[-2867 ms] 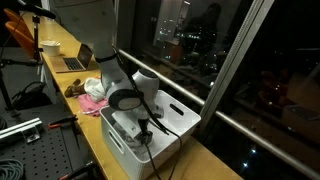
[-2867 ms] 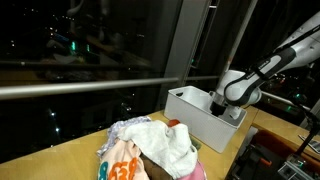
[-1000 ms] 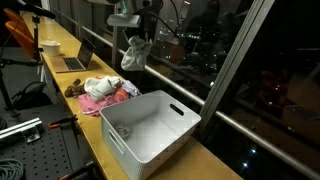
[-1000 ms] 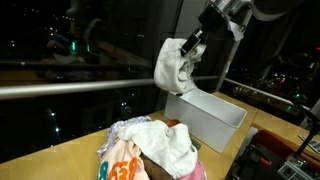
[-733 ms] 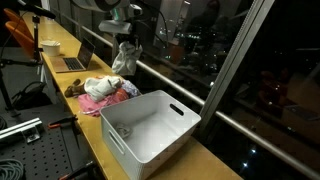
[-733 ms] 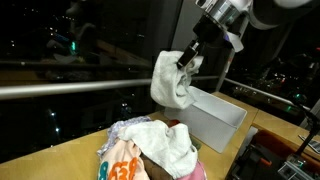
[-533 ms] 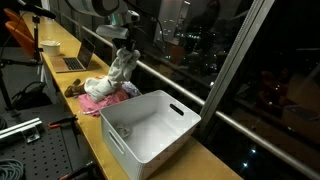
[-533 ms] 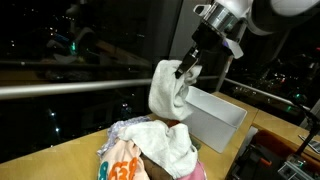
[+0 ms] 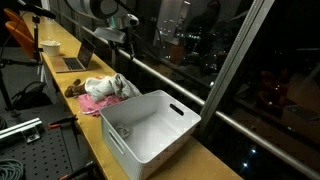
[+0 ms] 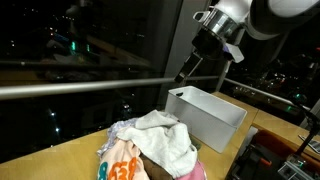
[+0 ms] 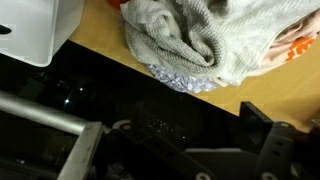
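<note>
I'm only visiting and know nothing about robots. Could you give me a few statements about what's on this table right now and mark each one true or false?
1. The jaws grip a grey cloth. False: they stand open and empty above the pile of clothes.
2. The white bin stands next to that pile on the wooden table. True.
3. The bin is stuffed with clothes. False: it looks almost empty.
4. A laptop sits farther along the table. True.
5. It is daytime outside. False: the window shows darkness and city lights.
</note>
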Robot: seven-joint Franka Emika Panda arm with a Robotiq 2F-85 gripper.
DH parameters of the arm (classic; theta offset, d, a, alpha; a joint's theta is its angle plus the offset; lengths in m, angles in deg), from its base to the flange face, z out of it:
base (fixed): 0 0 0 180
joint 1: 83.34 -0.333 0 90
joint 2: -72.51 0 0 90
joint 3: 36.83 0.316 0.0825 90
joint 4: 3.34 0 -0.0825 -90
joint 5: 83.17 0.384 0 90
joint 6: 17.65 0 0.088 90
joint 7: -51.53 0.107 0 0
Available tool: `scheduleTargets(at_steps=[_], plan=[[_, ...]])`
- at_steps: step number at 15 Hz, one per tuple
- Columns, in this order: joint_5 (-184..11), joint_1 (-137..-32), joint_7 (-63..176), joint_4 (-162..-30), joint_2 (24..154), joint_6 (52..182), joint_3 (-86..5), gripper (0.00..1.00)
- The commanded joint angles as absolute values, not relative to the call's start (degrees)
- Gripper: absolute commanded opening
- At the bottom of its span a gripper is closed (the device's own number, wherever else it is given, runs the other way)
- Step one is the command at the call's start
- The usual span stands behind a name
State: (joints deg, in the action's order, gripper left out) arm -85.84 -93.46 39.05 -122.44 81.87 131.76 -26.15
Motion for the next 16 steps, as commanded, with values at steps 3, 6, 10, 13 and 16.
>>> scheduleTargets(at_steps=[3,6,10,13,16], plan=[[-83.10,-93.24,37.76,-122.43,81.92,131.65,-25.52,1.00],[-82.03,-93.23,37.19,-122.60,81.92,131.66,-25.25,1.00],[-81.98,-93.22,37.17,-122.72,81.92,131.66,-25.24,1.00],[-81.97,-93.22,37.17,-122.75,81.92,131.66,-25.24,1.00],[-81.97,-93.22,37.17,-122.76,81.92,131.66,-25.24,1.00]])
